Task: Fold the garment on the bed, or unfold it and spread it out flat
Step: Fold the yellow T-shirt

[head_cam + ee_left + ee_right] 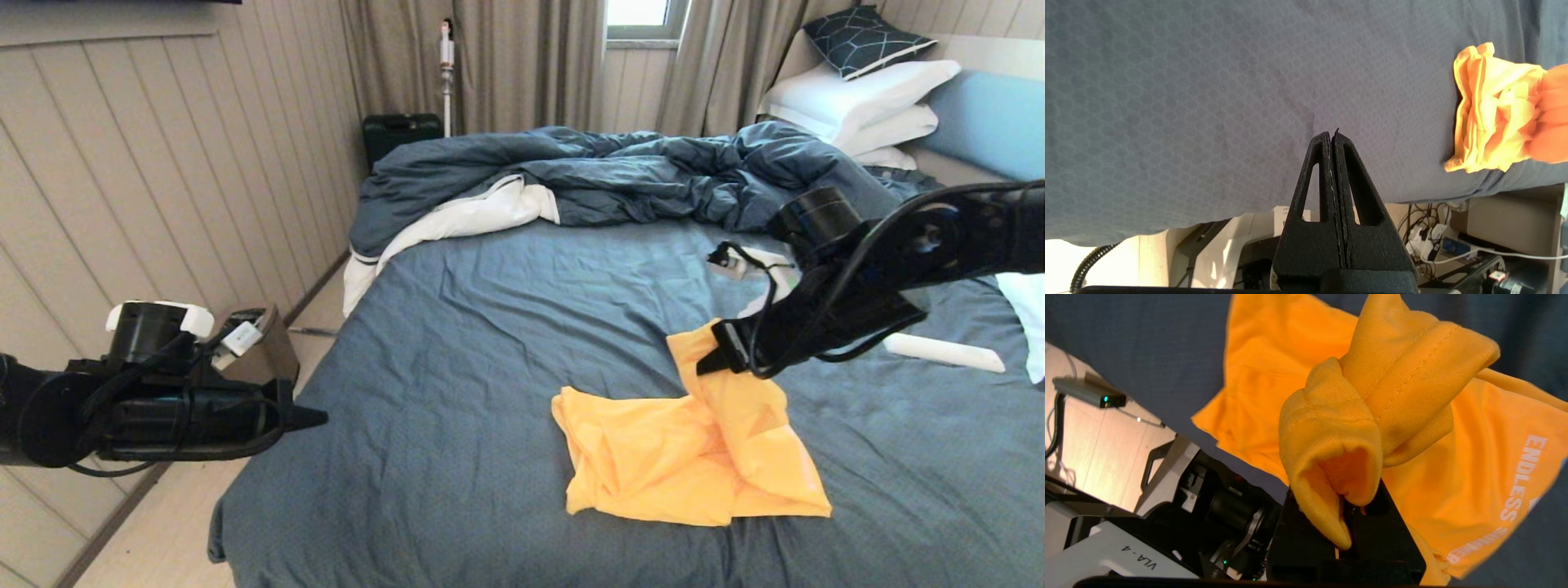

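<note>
The bright yellow T-shirt of thin soft knit cloth (694,457), at lower centre of the head view, is seen to be matt, with a fine ribbed weave and stitched hems where a bunched fold is pinched by the matt black, grainy plastic right gripper (1349,506); smooth white lettering is printed on it. The dark blue-grey bed sheet (490,343) is shown as matt woven cloth with a faint honeycomb texture and soft creases. The left gripper (1332,141), pressed closed, is likewise of rough black plastic. At upper centre, the rumpled blue duvet (620,171) and, at upper right, the smooth white cloth pillows (857,98) are matt.
</note>
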`<state>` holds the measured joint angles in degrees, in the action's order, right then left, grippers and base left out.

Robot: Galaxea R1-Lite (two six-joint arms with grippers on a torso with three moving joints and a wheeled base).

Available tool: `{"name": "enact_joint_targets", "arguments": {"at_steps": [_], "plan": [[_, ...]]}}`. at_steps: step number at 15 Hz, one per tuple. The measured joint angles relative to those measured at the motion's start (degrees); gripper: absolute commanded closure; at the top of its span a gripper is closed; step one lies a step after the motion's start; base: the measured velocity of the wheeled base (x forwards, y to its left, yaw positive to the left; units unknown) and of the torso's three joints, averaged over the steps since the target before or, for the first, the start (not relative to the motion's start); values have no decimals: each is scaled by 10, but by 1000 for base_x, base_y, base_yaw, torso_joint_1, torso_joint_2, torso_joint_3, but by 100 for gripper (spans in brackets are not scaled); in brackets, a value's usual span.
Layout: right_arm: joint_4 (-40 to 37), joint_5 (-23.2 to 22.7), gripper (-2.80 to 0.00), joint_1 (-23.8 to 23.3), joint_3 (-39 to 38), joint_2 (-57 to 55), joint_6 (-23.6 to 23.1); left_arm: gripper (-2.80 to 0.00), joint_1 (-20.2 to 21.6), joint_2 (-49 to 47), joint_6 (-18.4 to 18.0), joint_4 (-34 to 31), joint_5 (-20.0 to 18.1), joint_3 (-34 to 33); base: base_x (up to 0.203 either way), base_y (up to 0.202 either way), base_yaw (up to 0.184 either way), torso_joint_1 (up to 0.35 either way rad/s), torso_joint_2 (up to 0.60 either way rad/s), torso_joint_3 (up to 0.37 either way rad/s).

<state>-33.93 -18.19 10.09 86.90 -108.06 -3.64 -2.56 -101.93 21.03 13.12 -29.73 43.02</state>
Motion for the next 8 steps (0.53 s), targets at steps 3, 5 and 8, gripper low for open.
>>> {"name": "enact_joint_targets", "arguments": {"at_steps": [3,5,8], "plan": [[0,13,0,51,33,-54,20,0,0,2,0,0,0,-2,0,0,0,0,0,0],[0,32,0,76,52,-89,25,0,0,2,-1,-1,0,-4,0,0,0,0,0,0],[1,50,0,97,76,-132,36,0,-4,3,-1,0,-11,-8,0,0,0,0,0,0]]}}
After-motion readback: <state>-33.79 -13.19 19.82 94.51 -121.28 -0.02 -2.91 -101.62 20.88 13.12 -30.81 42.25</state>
